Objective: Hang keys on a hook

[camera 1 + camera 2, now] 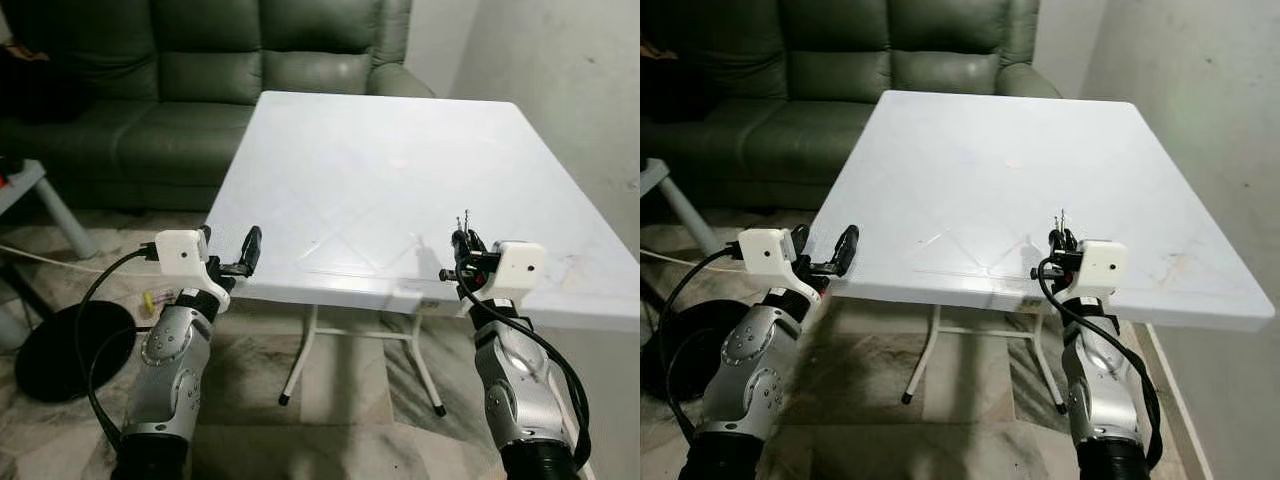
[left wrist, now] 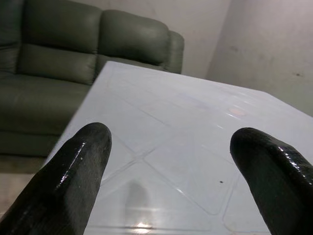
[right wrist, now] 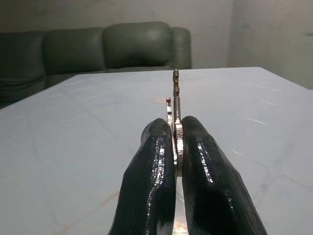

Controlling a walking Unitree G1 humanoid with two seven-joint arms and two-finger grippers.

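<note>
My right gripper (image 1: pixel 464 240) is shut on a set of metal keys (image 3: pixel 175 105), whose tips stick up past the black fingertips (image 3: pixel 156 142). It hovers over the near right part of the white table (image 1: pixel 400 170). At the table's near left corner my left gripper (image 1: pixel 228 243) is held open, its two black fingers (image 2: pixel 73 171) wide apart with nothing between them. The left wrist view looks across the bare tabletop (image 2: pixel 186 127) toward the sofa.
A dark green leather sofa (image 1: pixel 200 80) stands behind the table against the wall. A grey wall (image 1: pixel 580 90) runs along the right. A black round base (image 1: pixel 60 345) and cables lie on the tiled floor at left, beside a pale table leg (image 1: pixel 60 215).
</note>
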